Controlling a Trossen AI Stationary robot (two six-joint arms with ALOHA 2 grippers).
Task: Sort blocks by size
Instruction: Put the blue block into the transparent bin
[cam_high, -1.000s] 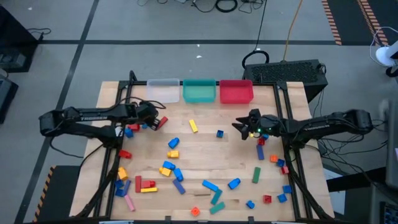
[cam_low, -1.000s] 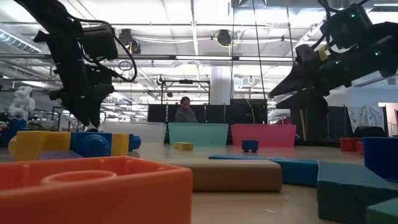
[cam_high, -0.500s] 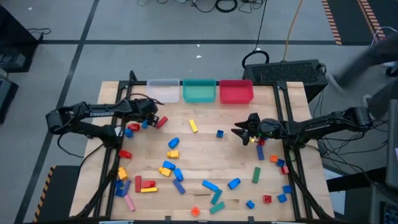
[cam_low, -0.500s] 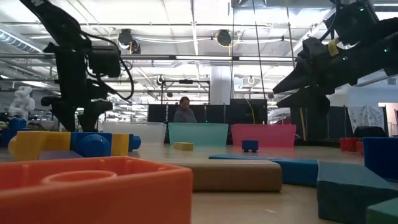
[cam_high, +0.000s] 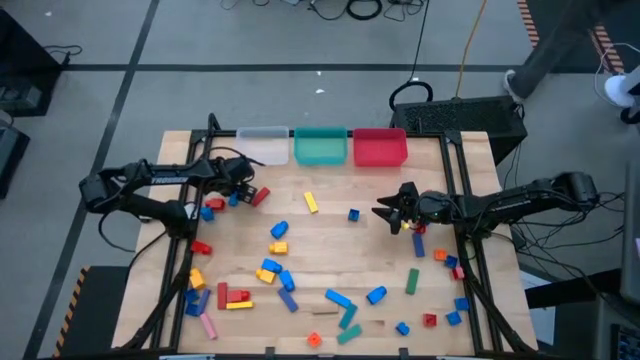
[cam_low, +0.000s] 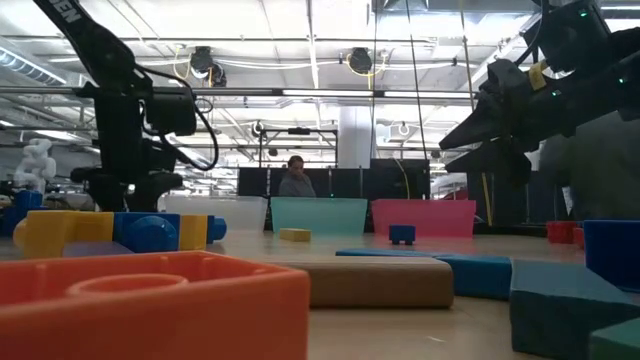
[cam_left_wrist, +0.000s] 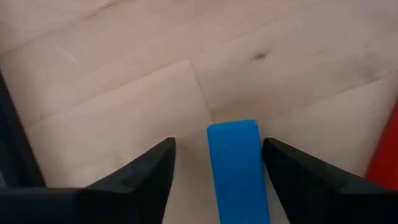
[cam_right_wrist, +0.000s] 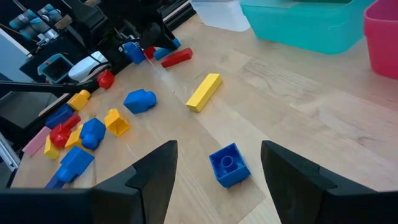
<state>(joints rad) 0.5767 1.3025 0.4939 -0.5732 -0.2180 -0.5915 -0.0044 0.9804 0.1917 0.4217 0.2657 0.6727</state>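
Many toy blocks (cam_high: 278, 268) lie scattered on the wooden table. My left gripper (cam_high: 243, 188) is at the far left, low over the table and pointing down. It is open, with one finger on each side of a blue block (cam_left_wrist: 235, 168) that lies flat on the wood; a gap shows only on the left side. My right gripper (cam_high: 384, 210) hangs open and empty above the table right of centre. A small blue cube (cam_right_wrist: 227, 165) lies on the table just ahead of it, and also shows in the high view (cam_high: 353, 214).
A clear bin (cam_high: 262, 146), a teal bin (cam_high: 320, 147) and a red bin (cam_high: 380, 148) stand in a row at the far edge. A red bar (cam_high: 260, 196) and a yellow bar (cam_high: 311, 203) lie near the left gripper. More blocks crowd the near left and right edges.
My left gripper has tipped from a slant to pointing straight down and has sunk toward the table at the far left, staying open.
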